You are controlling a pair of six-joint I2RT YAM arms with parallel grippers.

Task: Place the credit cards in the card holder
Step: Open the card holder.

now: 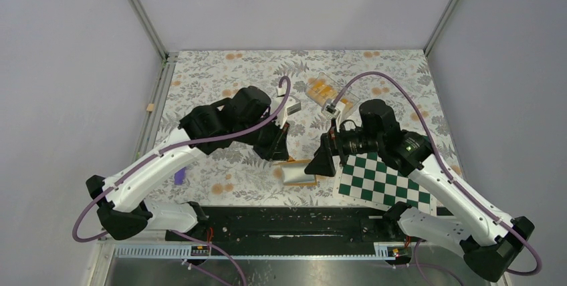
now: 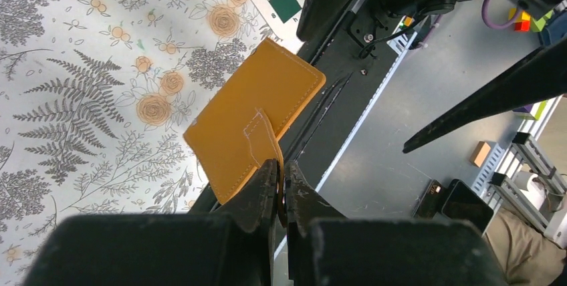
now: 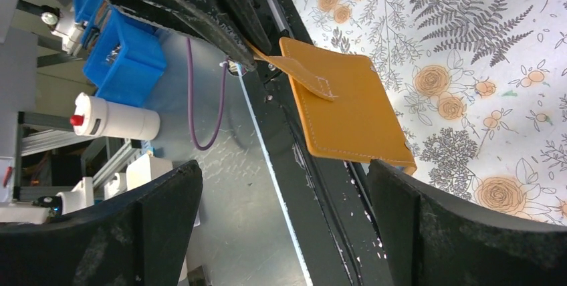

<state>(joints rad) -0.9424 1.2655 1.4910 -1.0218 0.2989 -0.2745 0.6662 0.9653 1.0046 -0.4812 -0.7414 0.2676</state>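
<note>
Pinching tab (image 2: 262, 137) of closed orange card holder (image 2: 267, 95), left hand (image 2: 281, 169); right hand (image 3: 284, 166) agape.

Top cam: we look steeply down from above & behind the arm bases, far off, so the flat orange stitched folding wallet (image 1: 296, 174) looks small. Left wrist cam sits close above the wallet (image 2: 257, 109). Right wrist cam, equally close, sees the wallet (image 3: 348, 109) from the opposite side. All 3 share it & the grey floral-print tablecloth (image 1: 220, 79) around it.
</note>
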